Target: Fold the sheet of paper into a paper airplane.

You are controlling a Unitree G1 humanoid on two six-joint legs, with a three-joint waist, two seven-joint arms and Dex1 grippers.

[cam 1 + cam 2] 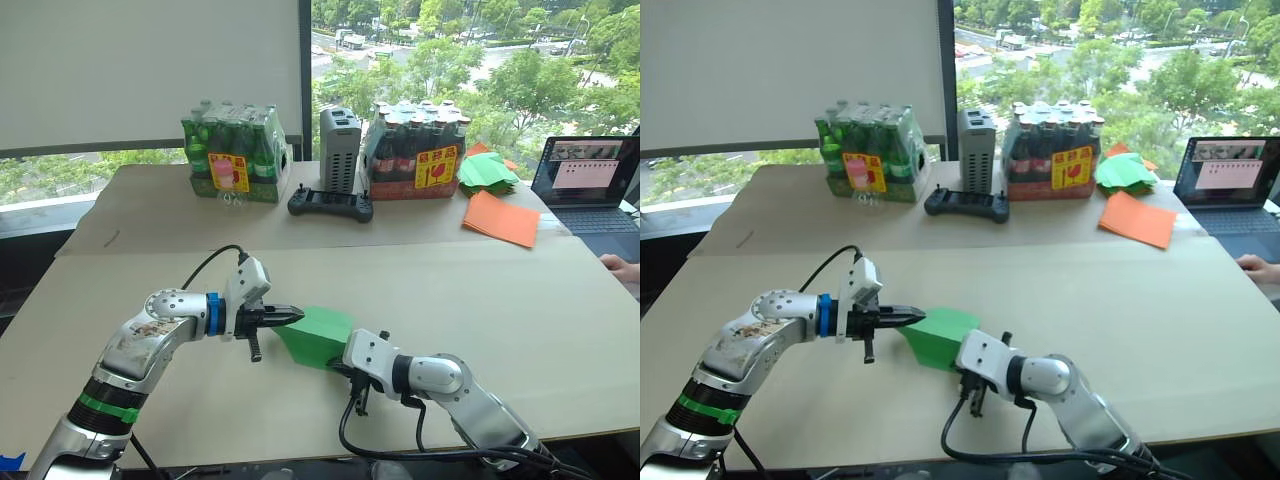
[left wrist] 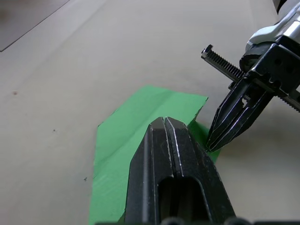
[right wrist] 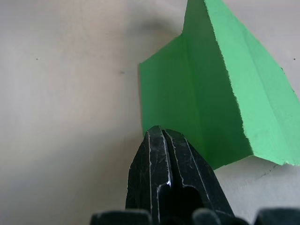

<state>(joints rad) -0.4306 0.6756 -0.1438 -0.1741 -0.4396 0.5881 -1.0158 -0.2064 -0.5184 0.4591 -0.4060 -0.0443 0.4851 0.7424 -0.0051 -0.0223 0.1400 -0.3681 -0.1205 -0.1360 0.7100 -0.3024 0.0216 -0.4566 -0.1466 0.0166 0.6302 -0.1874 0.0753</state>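
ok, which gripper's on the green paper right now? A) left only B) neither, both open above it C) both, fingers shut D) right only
D: the left gripper and the right gripper both have their fingers closed, but only the right one's tip is down at an edge of the green paper on the table.

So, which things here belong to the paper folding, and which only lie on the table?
Job: sheet of paper, left gripper, right gripper.

Lying about: two bottle packs, controller, grey box, orange sheets, heap of green papers, laptop.
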